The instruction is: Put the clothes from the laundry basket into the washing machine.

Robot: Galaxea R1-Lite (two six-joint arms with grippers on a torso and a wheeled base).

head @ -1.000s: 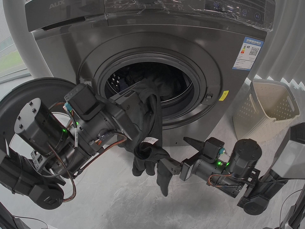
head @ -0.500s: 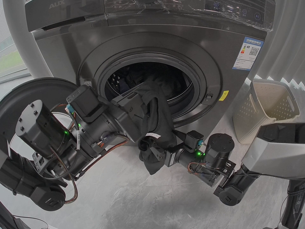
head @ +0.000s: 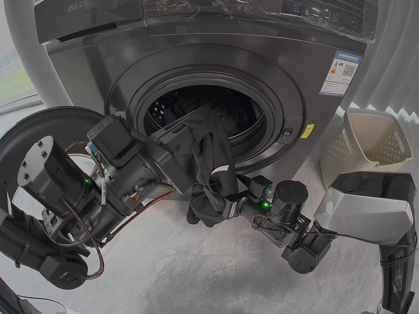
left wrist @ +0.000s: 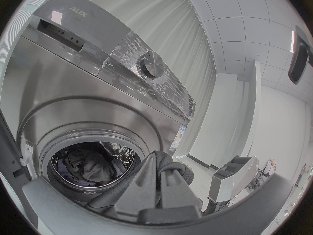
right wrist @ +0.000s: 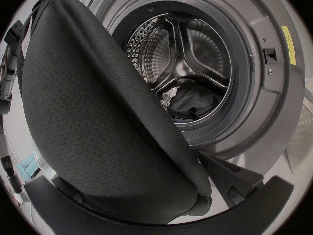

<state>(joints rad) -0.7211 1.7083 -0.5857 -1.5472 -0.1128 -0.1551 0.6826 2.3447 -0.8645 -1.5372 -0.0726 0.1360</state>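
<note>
A black garment (head: 214, 162) hangs from my left gripper (head: 192, 131), which is shut on its upper fold just in front of the washing machine's open drum (head: 244, 110). In the left wrist view the fingers (left wrist: 146, 183) pinch the black cloth (left wrist: 169, 164). My right gripper (head: 229, 197) sits below, pushed under the garment's bunched lower end. In the right wrist view the garment (right wrist: 91, 121) drapes over that gripper; one finger (right wrist: 228, 177) stands well off to the side, so the jaws are apart. Dark clothes (right wrist: 192, 103) lie inside the drum.
The round machine door (head: 39, 127) hangs open at the left, behind my left arm. A cream laundry basket (head: 375, 149) stands on the floor right of the machine. Grey tiled floor (head: 196, 275) lies below both arms.
My right arm has swung left and down, in towards the machine, bringing its open gripper to the garment's dangling end. The left gripper has barely shifted and keeps its hold.
</note>
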